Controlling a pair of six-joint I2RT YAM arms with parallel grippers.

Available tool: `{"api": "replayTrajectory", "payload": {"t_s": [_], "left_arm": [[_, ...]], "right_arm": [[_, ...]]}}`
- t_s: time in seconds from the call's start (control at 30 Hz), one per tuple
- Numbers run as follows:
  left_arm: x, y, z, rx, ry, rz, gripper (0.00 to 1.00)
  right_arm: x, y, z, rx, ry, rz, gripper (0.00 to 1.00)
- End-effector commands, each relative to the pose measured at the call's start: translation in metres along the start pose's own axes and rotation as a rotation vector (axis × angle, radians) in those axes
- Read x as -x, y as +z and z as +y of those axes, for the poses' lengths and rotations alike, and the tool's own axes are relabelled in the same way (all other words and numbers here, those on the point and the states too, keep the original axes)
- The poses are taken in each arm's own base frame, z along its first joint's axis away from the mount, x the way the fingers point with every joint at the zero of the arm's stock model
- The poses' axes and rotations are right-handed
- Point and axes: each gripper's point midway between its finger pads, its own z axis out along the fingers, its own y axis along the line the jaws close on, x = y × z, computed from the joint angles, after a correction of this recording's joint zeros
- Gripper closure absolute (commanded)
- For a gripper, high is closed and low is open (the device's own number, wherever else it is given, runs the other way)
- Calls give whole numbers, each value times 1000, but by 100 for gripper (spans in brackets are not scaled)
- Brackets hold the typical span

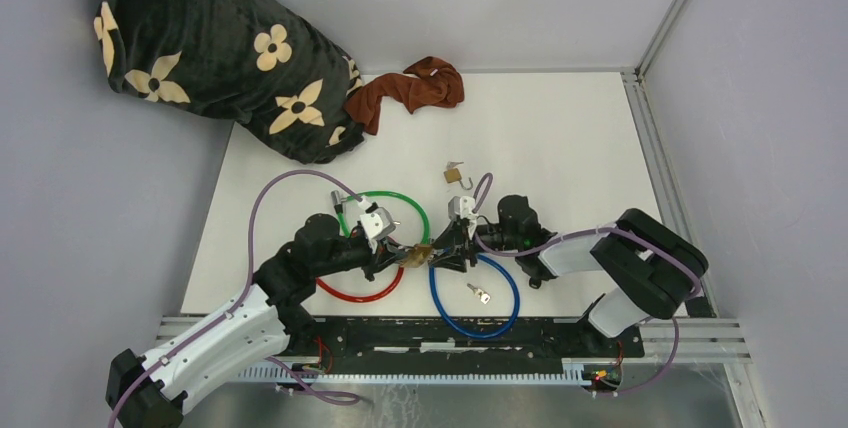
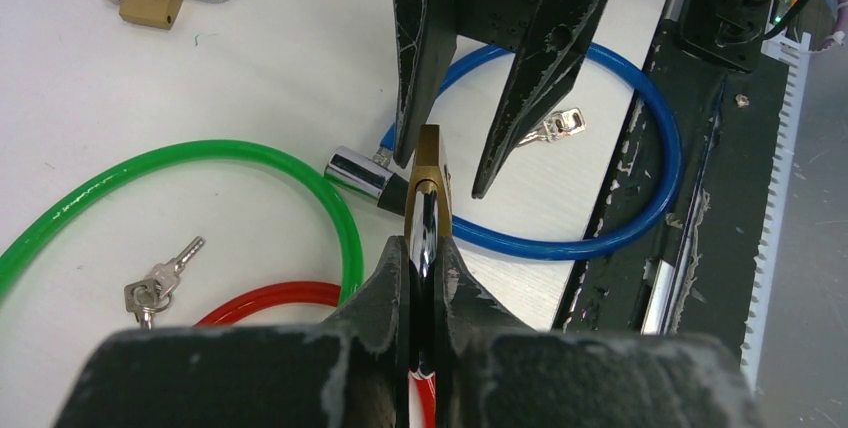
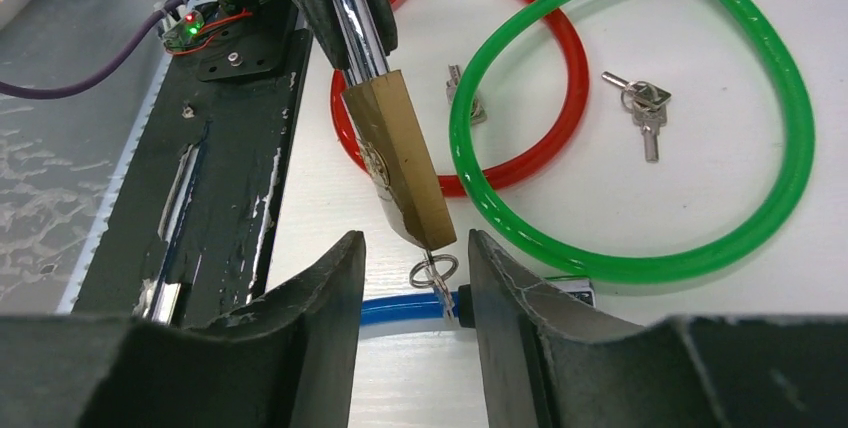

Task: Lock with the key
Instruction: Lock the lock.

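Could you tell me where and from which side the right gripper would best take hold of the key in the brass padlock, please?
Grip the key by the part sticking out under the brass padlock, coming straight at the padlock's bottom end. The left gripper pinches the shackle, so that end points at the right gripper, whose open jaws flank it.

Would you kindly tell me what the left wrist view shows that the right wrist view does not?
Only left wrist: a second padlock, shackle open, and a key inside the blue cable loop. Only right wrist: the key ring hanging under the held padlock. Both: that padlock in the left end effector, plus the green cable and red cable.
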Motion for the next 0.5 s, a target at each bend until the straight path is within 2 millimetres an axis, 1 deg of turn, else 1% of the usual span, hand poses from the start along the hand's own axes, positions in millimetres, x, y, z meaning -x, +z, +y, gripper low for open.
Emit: {"api": "replayTrajectory", "payload": {"t_s": [0.0,0.13,0.2,0.23,0.3,0.47], "left_arm": [[59,-4,-6,-30,52,-191,98],[58,-3,-6,-32,51,-189,98],[59,-3,-5,-32,52,-192,98],[59,-3,-5,-32,53,-192,98],[59,-2,-5,-32,53,-192,98],[58,-2,-5,-29,51,-190,98]], "right_arm": [[25,11,-2,60,-50,-80,57],[26,14,-2,76,-53,-89,67],[24,16,-2,87,-48,-85,68],[23,17,-1,94,-46,-82,67],[19,17,-1,103,-49,-74,62],[3,14,3,113,-45,-41,53]]}}
